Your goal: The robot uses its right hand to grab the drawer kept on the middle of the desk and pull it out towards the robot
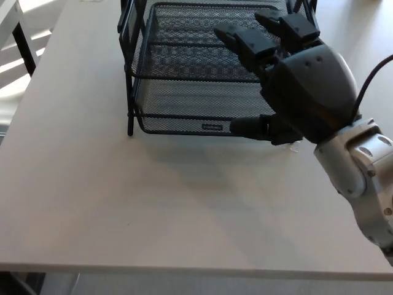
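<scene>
right robot hand hovers spread over the drawer front, fingers above, thumb low by its rim.

Right hand blocks the drawer at its right front corner; the rack's top runs off the upper edge, and the small front label is perhaps lettered, unreadable.

Right hand, fingers spread.

The right hand reaches over the black mesh drawer on the desk, fingers spread above the upper tray, thumb at the lower front rim.
</scene>
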Available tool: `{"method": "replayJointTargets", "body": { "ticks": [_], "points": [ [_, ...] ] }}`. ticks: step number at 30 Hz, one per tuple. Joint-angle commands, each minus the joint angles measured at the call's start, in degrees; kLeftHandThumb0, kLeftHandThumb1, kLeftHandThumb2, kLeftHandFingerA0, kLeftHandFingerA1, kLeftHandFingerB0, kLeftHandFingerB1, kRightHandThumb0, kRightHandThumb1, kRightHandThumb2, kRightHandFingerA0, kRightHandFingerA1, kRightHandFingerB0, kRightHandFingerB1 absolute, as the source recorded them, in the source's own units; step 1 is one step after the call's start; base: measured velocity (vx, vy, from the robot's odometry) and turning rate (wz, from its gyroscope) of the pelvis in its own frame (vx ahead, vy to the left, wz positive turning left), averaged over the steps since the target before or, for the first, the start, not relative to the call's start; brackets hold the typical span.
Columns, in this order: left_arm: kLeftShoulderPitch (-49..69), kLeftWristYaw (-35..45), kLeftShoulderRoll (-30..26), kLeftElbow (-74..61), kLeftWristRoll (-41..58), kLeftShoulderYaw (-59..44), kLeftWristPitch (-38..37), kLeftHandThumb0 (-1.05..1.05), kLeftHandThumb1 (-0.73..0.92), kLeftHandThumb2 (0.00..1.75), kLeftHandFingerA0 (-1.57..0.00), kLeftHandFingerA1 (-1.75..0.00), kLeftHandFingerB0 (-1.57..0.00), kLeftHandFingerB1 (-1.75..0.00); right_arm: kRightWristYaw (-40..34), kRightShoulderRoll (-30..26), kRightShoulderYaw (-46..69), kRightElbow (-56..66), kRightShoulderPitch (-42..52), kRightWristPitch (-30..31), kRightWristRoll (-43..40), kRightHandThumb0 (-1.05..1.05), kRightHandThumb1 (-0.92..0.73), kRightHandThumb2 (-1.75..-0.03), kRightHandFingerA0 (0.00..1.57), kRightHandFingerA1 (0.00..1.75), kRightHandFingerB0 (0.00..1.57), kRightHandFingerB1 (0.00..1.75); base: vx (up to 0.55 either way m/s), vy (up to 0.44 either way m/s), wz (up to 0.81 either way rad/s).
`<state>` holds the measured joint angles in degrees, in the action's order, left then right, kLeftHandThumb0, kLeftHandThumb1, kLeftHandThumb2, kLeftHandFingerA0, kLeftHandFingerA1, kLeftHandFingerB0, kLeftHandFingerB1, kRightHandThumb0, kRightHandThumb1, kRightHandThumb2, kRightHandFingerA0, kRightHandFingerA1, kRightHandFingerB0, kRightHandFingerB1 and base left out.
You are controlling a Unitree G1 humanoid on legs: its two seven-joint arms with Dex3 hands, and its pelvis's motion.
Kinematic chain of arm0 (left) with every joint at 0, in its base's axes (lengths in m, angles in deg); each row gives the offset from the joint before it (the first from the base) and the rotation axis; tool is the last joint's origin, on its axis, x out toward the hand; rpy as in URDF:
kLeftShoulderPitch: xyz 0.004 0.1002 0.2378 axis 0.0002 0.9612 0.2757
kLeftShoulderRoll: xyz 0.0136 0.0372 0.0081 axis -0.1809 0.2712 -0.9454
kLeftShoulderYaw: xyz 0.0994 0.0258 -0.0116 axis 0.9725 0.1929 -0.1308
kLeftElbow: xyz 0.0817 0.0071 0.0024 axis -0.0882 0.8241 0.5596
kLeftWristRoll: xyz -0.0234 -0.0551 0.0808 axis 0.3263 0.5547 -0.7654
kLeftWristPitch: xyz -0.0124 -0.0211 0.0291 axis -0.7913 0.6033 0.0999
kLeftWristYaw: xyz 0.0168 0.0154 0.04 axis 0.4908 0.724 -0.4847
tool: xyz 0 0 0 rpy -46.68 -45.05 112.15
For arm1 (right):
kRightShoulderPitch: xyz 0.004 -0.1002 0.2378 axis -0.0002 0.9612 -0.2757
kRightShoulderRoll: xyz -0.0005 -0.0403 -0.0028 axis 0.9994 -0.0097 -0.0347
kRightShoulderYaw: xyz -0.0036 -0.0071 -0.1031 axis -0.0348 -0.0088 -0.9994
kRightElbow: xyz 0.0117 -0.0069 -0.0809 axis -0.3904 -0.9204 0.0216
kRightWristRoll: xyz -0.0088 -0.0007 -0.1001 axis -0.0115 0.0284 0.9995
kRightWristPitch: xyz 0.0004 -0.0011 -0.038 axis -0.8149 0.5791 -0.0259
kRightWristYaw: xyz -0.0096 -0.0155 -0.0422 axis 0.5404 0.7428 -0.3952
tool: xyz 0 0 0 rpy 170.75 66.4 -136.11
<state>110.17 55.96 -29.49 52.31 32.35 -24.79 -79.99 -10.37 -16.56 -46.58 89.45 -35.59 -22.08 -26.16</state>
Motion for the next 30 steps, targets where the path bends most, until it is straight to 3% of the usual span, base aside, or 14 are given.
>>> {"method": "replayJointTargets", "body": {
  "ticks": [1, 3, 4, 5, 6, 7, 14, 17, 20, 21, 25, 28, 29, 30],
  "points": [
    [0.37, -0.21, -0.04, 0.45, -0.39, -0.45, -1.06, -0.33, 0.68, 0.60, -0.59, -0.87, -0.58, -0.61, -6.30, 1.15, -1.25, -4.81, -2.72, -1.30, 4.37, -0.86, -0.58, -0.58, 0.00, 0.41, 0.08, 0.35, 0.00, 0.000, 0.00],
    [0.43, 0.05, -0.14, -0.03, -0.45, -0.55, -0.48, -0.32, 0.68, 0.60, -0.58, -0.84, -0.59, -0.59, -9.52, 1.49, -1.70, -7.95, -3.88, -1.53, 5.79, -0.82, -0.55, -0.57, 0.01, 0.43, 0.10, 0.35, 0.00, 0.000, 0.00],
    [0.37, 0.12, -0.12, -0.12, -0.46, -0.57, -0.19, -0.32, 0.70, 0.60, -0.57, -0.84, -0.58, -0.60, -10.17, 1.73, -2.02, -9.46, -4.61, -1.23, 6.42, -0.80, -0.46, -0.89, 0.01, 0.33, 0.09, 0.36, 0.00, 0.000, 0.00],
    [0.45, 0.17, -0.16, -0.32, -0.46, -0.61, -0.16, -0.32, 0.69, 0.60, -0.57, -0.85, -0.58, -0.60, -11.28, 1.95, -2.14, -10.72, -5.07, -1.33, 6.59, -0.79, -0.53, -0.56, 0.00, 0.45, 0.09, 0.35, 0.00, 0.000, 0.00],
    [0.72, 0.03, -0.24, -0.32, -0.46, -0.77, -0.34, -0.33, 0.67, 0.60, -0.58, -0.83, -0.59, -0.59, -11.55, 1.93, -2.40, -11.57, -5.52, -1.21, 6.92, -0.78, -0.53, -0.56, 0.00, 0.44, 0.08, 0.34, 0.00, 0.000, 0.00],
    [1.03, 0.09, -0.38, -0.53, -0.44, -0.92, -0.52, -0.32, 0.67, 0.60, -0.59, -0.84, -0.59, -0.59, -11.66, 1.94, -2.62, -12.58, -5.98, -1.00, 7.13, -0.75, -0.43, -0.87, 0.01, 0.32, 0.08, 0.33, 0.00, 0.000, 0.00],
    [1.43, -0.97, 0.16, -0.56, -0.70, -1.36, -0.77, -0.33, 0.68, 0.60, -0.60, -0.86, -0.58, -0.60, -18.81, 2.02, -4.49, -21.64, -10.04, 0.07, 10.51, -0.78, -0.46, -0.81, 0.02, 0.42, 0.00, 0.10, 0.00, 0.000, 0.00],
    [1.69, -0.66, 0.22, -1.02, -0.35, -1.69, -0.57, -0.33, 0.68, 0.59, -0.58, -0.88, -0.58, -0.62, -23.21, 1.72, -5.55, -25.98, -11.97, -0.15, 12.08, -0.64, -0.46, -0.55, 0.07, 0.53, 0.00, 0.19, 0.00, 0.000, 0.00],
    [1.63, -1.28, 0.46, -0.47, -0.28, -1.81, -1.43, -0.33, 0.68, 0.59, -0.59, -0.89, -0.59, -0.63, -26.93, 1.71, -6.27, -30.47, -13.65, -1.23, 12.14, -0.59, -0.45, -0.54, 0.11, 0.54, 0.00, 0.27, 0.00, 0.000, 0.00],
    [0.76, -1.48, 0.42, 0.40, -0.52, -1.40, -1.72, -0.33, 0.68, 0.59, -0.59, -0.90, -0.59, -0.64, -28.72, 1.68, -6.36, -31.73, -14.17, -1.19, 12.41, -0.61, -0.35, -0.75, 0.16, 0.58, 0.00, 0.31, 0.00, 0.000, 0.00],
    [0.28, -1.55, 0.66, 0.94, -0.39, -1.34, -1.56, -0.29, 0.69, 0.60, -0.58, -0.89, -0.60, -0.64, -33.77, 1.76, -7.35, -38.10, -16.61, -1.70, 12.97, -0.55, -0.46, -0.54, 0.25, 0.57, 0.04, 0.39, 0.00, 0.000, 0.00],
    [-0.01, -1.43, 1.05, 1.47, 0.76, -2.03, -1.94, -0.29, 0.69, 0.60, -0.62, -0.88, -0.64, -0.65, -37.32, 1.59, -8.27, -42.89, -18.75, -1.60, 13.61, -0.63, -0.35, -0.73, 0.31, 0.62, 0.03, 0.43, 0.00, 0.000, 0.00],
    [-0.49, -1.98, 0.69, 1.95, -0.02, -1.62, -2.46, -0.29, 0.70, 0.60, -0.61, -0.89, -0.63, -0.66, -38.57, 1.54, -8.57, -44.67, -19.52, -1.58, 13.69, -0.39, -0.23, -0.82, 0.36, 0.66, 0.00, 0.49, 0.00, 0.000, 0.00],
    [-0.31, -2.10, 0.55, 1.44, -0.27, -1.67, -2.41, -0.31, 0.69, 0.60, -0.60, -0.93, -0.62, -0.69, -39.95, 1.47, -8.95, -47.07, -20.38, -1.99, 13.63, -0.60, -0.33, -0.74, 0.40, 0.65, 0.16, 0.51, 0.00, 0.000, 0.00]
  ]
}}
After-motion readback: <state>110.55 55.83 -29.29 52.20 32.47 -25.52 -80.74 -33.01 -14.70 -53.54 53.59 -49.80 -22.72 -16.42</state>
